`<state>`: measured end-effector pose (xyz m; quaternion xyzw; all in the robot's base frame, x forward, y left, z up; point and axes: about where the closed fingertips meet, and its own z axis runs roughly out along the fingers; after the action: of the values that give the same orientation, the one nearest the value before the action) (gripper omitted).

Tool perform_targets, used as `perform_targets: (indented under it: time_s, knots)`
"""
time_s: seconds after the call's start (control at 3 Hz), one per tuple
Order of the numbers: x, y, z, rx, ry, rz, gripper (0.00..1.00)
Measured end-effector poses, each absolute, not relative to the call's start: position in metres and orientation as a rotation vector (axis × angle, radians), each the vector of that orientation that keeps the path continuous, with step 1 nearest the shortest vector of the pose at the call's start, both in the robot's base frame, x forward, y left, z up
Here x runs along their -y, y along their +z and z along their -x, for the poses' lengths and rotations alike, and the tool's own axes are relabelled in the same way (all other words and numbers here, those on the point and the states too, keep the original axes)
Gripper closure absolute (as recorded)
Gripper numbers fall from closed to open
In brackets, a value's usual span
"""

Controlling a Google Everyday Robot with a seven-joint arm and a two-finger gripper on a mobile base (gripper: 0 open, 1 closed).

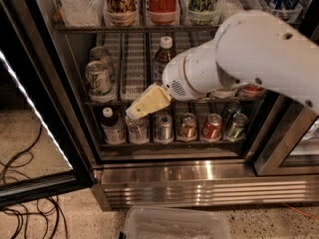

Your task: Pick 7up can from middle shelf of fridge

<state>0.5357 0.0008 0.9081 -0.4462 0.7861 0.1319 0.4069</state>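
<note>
Progress is at the approach stage, by my judgement. The black-framed glass door (35, 133) hangs open at the left, so the tall lit display fridge (199, 183) is reachable, but the pick itself is not yet made.

The pale silvery 7up can with green lettering (98, 78) stands upright at the front left corner of the dark wire middle shelf with white slotted lane trays (133, 66), the worktop in question. A second silver-topped can (102, 55) stands just behind it in the same lane.

To the right of the can and a little lower, the cream wedge-shaped gripper (133, 112) points down and to the left, its tip in front of the worktop's front edge. It is near the can but apart from it, with nothing in its hold and touching nothing that I can make out. Whether it is open or closed I cannot tell, since it shows only as one solid wedge.

Further right, a brown bottle with a white cap (163, 59) stands near the middle of the worktop, and the bulky white arm (259, 54) hides the right edge.

What is left, as I judge it, is to bring the gripper up and left to the can's level, close on it and draw it out.
</note>
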Motion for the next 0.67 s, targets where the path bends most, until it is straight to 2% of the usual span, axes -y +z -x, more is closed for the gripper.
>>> perform_targets:
  time_s: [0.33, 0.67]
  knots:
    - [-0.034, 0.884, -0.538, -1.978, 0.372, 1.017, 0.0]
    - [-0.034, 0.896, -0.55, -1.936, 0.366, 0.945, 0.0]
